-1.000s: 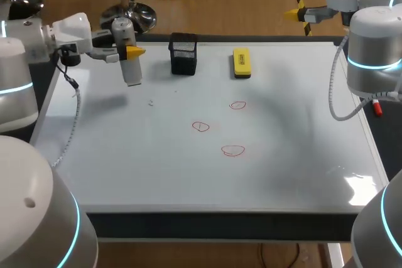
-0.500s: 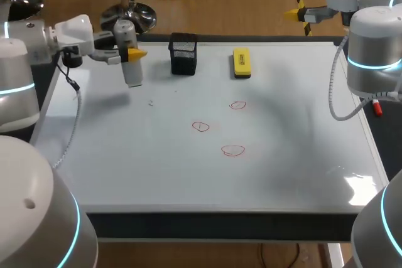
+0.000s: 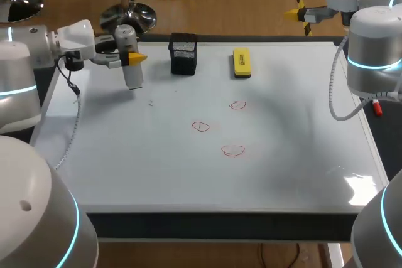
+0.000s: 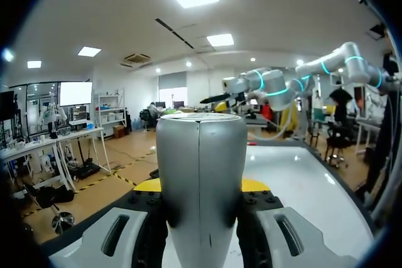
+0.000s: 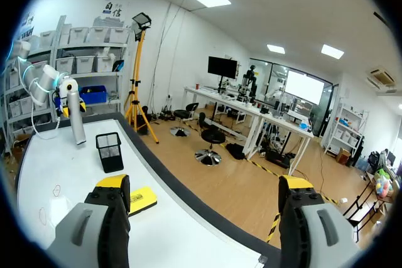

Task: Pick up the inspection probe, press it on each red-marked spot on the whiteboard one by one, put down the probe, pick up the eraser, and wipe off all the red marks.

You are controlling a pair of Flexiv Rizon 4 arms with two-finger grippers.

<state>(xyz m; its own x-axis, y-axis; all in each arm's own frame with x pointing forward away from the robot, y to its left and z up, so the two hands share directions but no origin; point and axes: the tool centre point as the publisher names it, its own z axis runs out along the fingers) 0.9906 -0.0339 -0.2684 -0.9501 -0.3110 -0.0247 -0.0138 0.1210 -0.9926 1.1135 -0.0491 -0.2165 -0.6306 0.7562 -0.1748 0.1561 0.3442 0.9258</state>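
Black mesh cup point(image 3: 183, 54) sits between the yellow block eraser point(image 3: 241, 63) and my left gripper point(image 3: 130, 58), pinching a smooth silver cylindrical probe point(image 3: 133, 77); right gripper point(image 5: 204, 187) spread.

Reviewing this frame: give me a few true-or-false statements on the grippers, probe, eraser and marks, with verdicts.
1. The left gripper is shut on the inspection probe. True.
2. The eraser lies inside the black mesh holder. False: the eraser lies on the whiteboard beside the black mesh holder.
3. Three red marks are on the whiteboard. True.
4. The right gripper holds the eraser. False: the right gripper is open and empty.
5. The probe touches a red mark. False: it is held well apart from them.
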